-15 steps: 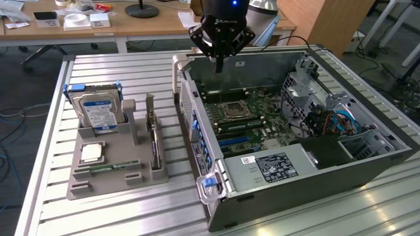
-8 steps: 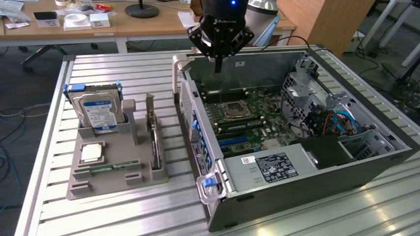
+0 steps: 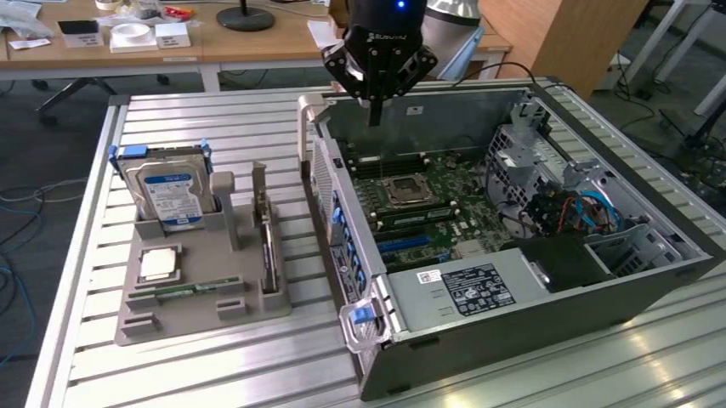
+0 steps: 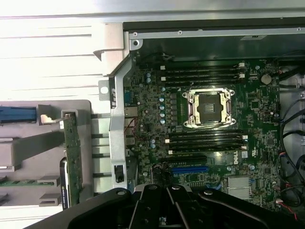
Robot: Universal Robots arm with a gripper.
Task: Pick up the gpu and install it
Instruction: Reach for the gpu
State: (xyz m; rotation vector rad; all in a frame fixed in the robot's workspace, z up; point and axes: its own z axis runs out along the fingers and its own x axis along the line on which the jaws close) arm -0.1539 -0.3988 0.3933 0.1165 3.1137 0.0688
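Gripper (image 3: 375,112): fingers closed together, holding nothing, hanging over the open computer case (image 3: 545,319).
Gpu (image 3: 268,248): standing on edge in the grey holder (image 3: 187,313), just beside the case, on the exterior view's left.

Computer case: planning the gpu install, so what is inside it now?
Green motherboard, CPU socket, blue cables, labelled power supply; anything beneath that supply is hidden.

Greens, greys and blue on a ribbed silver worktop (image 3: 193,127)
The motherboard (image 3: 426,200) is green; the hard drive (image 3: 170,197) silver with a blue label; its tray (image 3: 170,327) grey; the gpu (image 3: 268,251) dark; the hand (image 3: 375,117) black.
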